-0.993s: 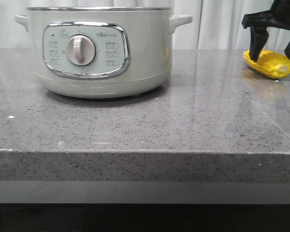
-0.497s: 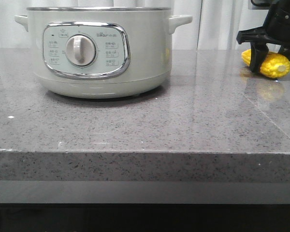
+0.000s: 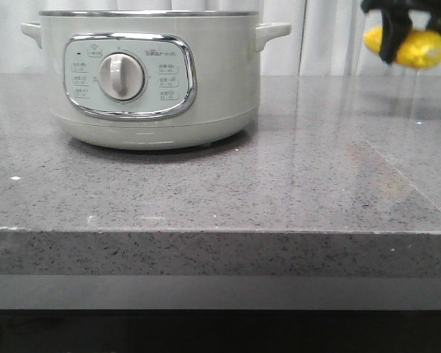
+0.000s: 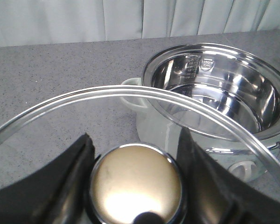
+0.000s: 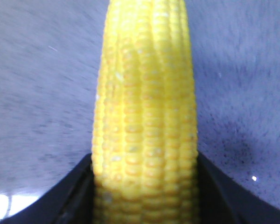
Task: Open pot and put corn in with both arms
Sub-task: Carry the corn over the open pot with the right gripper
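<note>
The right gripper is clamped on the corn, holding the yellow cob up in the air above the grey speckled countertop, at the far right of the front view and well apart from the pot. One black finger crosses the front of the cob there, and the rounded end of the cob points toward the right edge. In the right wrist view the corn runs straight out from between the two dark fingers, its rows of kernels filling the middle of the picture, with the blurred stone surface behind it.

The left gripper is closed around the round metallic knob of a glass lid, one black finger on each side of the knob. The lid's steel-edged rim curves across the left wrist view, and through the clear glass part of the pot shows. The pot stands uncovered on the countertop; its shiny steel inner bowl looks empty, and a pale side handle shows beside the rim.

In the front view the pot sits on the left part of the counter, its chrome-framed control panel and white dial facing the camera, small handles sticking out on both sides. A pale curtain hangs behind.
</note>
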`<state>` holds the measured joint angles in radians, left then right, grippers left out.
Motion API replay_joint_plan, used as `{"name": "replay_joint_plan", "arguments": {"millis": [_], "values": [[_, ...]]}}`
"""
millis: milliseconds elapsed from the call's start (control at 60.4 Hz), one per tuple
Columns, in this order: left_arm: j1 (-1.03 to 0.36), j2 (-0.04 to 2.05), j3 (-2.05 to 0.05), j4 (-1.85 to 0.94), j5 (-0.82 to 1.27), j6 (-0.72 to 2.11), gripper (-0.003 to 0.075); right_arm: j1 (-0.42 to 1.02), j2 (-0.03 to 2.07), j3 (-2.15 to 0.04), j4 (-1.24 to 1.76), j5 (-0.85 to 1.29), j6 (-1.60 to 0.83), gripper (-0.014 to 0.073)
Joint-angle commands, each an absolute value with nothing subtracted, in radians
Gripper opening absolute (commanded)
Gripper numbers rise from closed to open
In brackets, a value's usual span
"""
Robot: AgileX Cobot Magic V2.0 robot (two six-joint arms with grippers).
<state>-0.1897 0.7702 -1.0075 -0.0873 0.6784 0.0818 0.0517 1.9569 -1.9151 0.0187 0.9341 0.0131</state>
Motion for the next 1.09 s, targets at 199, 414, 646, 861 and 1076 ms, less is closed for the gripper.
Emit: {"name": "replay_joint_plan", "arguments": {"millis": [199, 414, 646, 861, 1076], "values": [[-0.190, 0.761, -1.049, -0.101, 0.539, 0.075, 0.0248, 0.207, 1.726, -1.956, 0.023, 0.889, -0.031, 0.0295], [-0.190, 0.761, -1.049, -0.101, 0.539, 0.075, 0.0248, 0.337, 1.667, -1.956, 0.069, 0.886, -0.037, 0.0295], [-0.190, 0.761, -1.049, -0.101, 0.539, 0.075, 0.0248, 0.454, 1.681, -1.956, 0.209, 0.829, -0.129, 0.0294], [-0.190, 0.761, -1.049, -0.101, 0.539, 0.075, 0.0248, 0.517, 1.736, -1.956, 0.289, 0.760, -0.166, 0.0294], [-0.190, 0.761, -1.049, -0.101, 0.539, 0.075, 0.0248, 0.540, 1.810, -1.955, 0.292, 0.750, -0.166, 0.0294]]}}
